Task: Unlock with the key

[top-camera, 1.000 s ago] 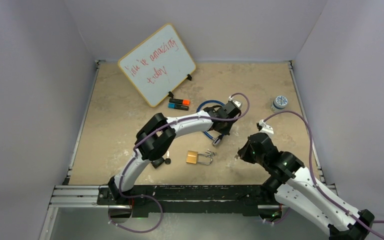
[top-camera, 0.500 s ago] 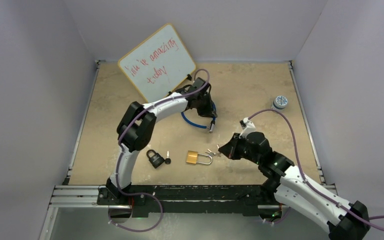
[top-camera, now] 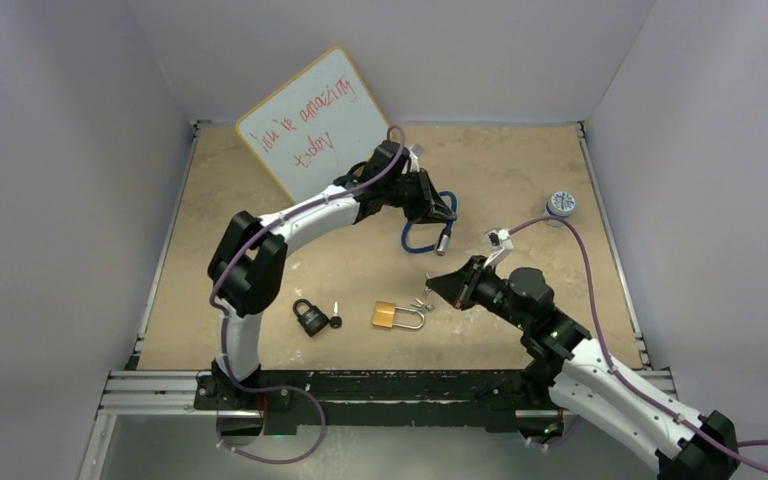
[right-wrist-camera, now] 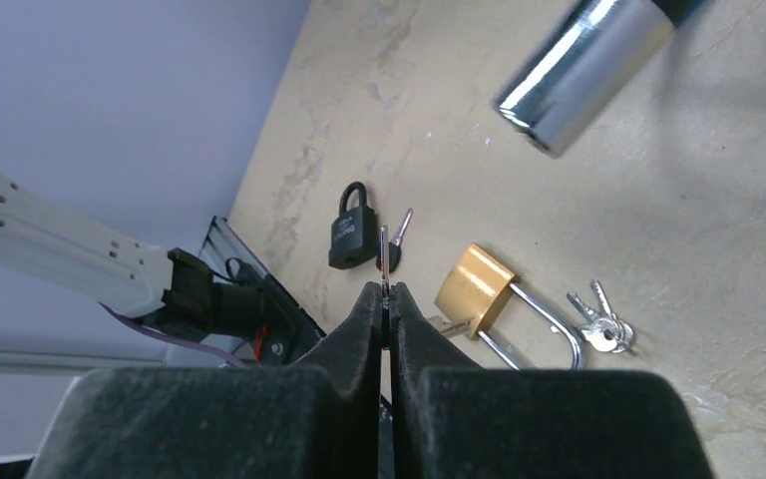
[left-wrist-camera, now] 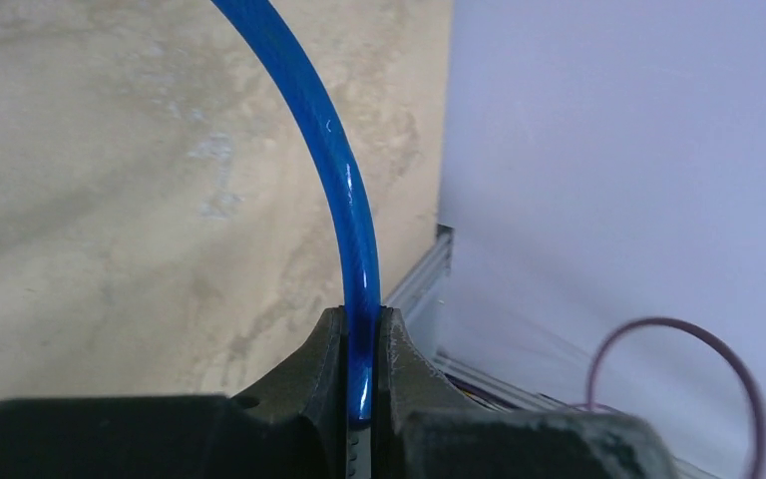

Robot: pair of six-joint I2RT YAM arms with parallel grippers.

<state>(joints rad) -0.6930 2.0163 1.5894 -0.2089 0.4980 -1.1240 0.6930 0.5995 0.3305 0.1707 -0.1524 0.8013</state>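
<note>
The right gripper point(top-camera: 436, 285), pinched shut on a slim key point(right-wrist-camera: 383, 257), hangs just right of the brass padlock point(top-camera: 385, 316) lying on the tan table point(top-camera: 520, 170). Beyond the padlock, the left gripper point(left-wrist-camera: 361, 334) clamps a blue cable point(left-wrist-camera: 344, 180), with a whiteboard point(top-camera: 313, 125) farther back.

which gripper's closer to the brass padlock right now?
Right. The right gripper, pinching a small key, sits just right of the brass padlock; the left gripper is farther back, clamped on the blue cable.

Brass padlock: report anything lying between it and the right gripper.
A loose key bunch lies on the table between the right gripper and the brass padlock, beside its shackle. Nothing else visible stands in that gap.
</note>
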